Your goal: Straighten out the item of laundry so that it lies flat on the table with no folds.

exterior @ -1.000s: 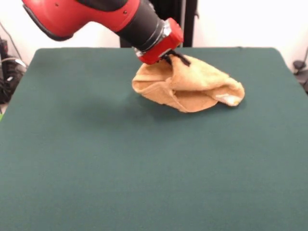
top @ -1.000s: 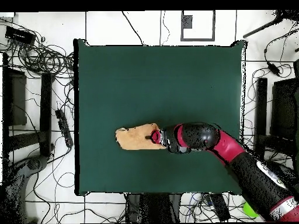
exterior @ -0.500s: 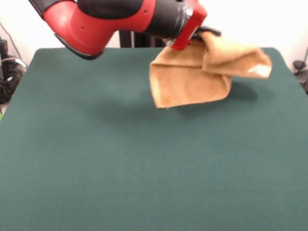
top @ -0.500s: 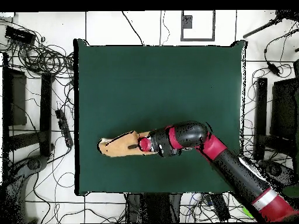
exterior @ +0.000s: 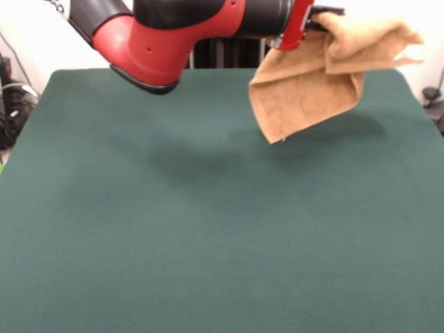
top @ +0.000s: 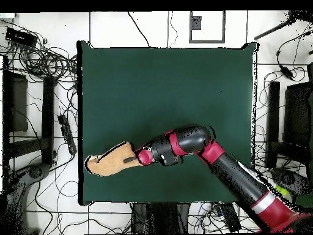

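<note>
One towel point(exterior: 312, 90) hangs in the air above the green worktop point(exterior: 208, 229), bunched and folded. In the overhead view its long axis runs sideways, reaching out from the hand point(top: 131, 159) to the worktop's left edge. The single hand point(exterior: 320, 15) pinches the towel's upper fold; a loose corner droops below, clear of the cloth surface.

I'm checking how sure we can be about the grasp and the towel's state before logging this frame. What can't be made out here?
- Gripper fingers: the front view has them buried in the towel; the overhead view has them too small to read.
- Towel's far side and inner folds: hidden by its own hanging layers in the front view.
- Whether the towel clears the table: unclear from overhead.
- Arm: upper part cut off by the front view's top edge.
</note>
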